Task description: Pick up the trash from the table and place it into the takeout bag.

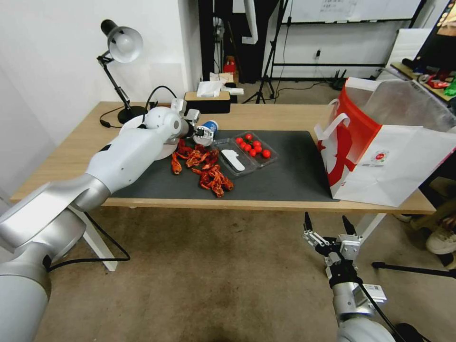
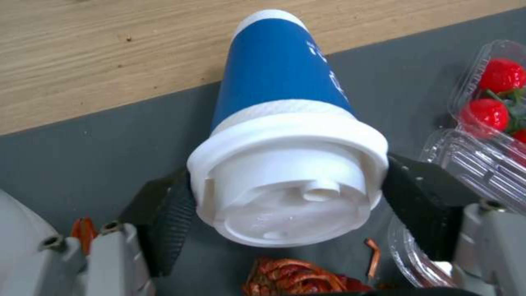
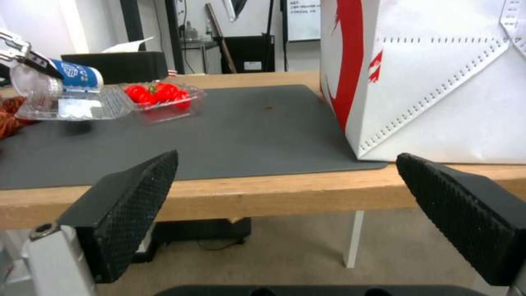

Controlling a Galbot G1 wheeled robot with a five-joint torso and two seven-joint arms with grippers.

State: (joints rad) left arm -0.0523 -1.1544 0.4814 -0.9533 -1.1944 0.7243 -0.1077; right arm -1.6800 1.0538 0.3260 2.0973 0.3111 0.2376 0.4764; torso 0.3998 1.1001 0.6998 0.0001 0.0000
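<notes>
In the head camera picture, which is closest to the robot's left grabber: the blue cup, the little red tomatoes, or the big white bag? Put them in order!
1. Blue-and-white paper cup: between the left gripper's jaws.
2. Red cherry tomatoes in a clear plastic box: on the dark mat, toward the bag.
3. Large white-and-red paper takeout bag: at the table's right end.

1. My left gripper [image 2: 285, 197] has matt black rubbery pads [image 2: 170, 213] with a fine knurled grain, set in smooth grey metal.
2. Between them sits the blue-and-white paper cup [image 2: 279, 78], matt ribbed paper under a smooth white plastic lid.
3. The table [image 2: 109, 49] is light grained wood; its mat [image 2: 82, 156] is dull dark grey.
4. At the right edge of the left wrist frame, a glossy clear plastic tray [image 2: 482, 160].
5. The takeout bag [image 1: 394, 161] is smooth white paper with a silvery, faintly shiny lining.
</notes>
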